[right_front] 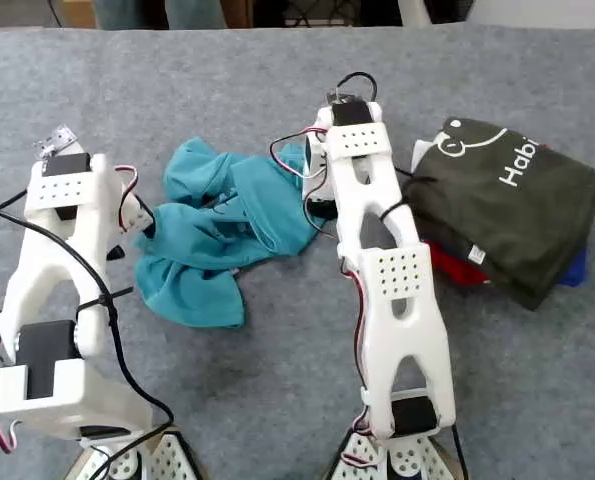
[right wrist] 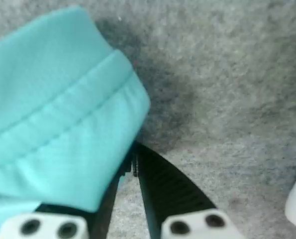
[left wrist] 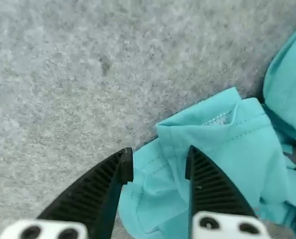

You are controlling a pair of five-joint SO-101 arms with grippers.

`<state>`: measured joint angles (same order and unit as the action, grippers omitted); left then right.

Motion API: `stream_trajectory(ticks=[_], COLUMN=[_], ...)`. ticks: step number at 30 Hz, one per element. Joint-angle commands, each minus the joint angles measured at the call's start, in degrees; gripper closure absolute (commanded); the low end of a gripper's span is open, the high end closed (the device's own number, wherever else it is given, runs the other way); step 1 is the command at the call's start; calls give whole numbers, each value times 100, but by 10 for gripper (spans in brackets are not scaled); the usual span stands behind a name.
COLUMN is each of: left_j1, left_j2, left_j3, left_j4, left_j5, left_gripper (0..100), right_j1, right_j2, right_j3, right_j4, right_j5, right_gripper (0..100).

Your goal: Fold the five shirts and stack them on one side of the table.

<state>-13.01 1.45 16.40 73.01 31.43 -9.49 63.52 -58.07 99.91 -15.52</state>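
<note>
1. Grey felt bench (right_front: 277,60): crumpled teal shirt (right_front: 217,235) at frame centre, folded stack (right_front: 507,210) of dark, red and blue shirts at right.
2. Left pincer (left wrist: 158,160) gapes wide over the shirt's edge.
3. Right pincer (right wrist: 134,155) clamps the shirt's hem.

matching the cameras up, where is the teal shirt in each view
High view: teal shirt crumpled mid-table, left of the folded stack.
Left wrist view: its edge lies just past the open fingers.
Right wrist view: its hem drapes over the shut fingers.
Shared landmark: the grey felt table cover.
</note>
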Motion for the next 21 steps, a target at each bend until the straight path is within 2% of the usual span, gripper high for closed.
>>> stream_trajectory(ticks=[1,12,21], left_j1=[163,303,338], left_j2=[53,1108,1257], left_j3=[66,-189,-198], left_j4=[-255,-237,-290], left_j5=[79,70,62], left_gripper=[807,809,812], right_j1=[114,132,141], right_j2=[13,4,-4], right_j3=[-22,-22,-22], right_j4=[-62,-62,-62], right_j5=[35,44,44], right_gripper=[984,984,984])
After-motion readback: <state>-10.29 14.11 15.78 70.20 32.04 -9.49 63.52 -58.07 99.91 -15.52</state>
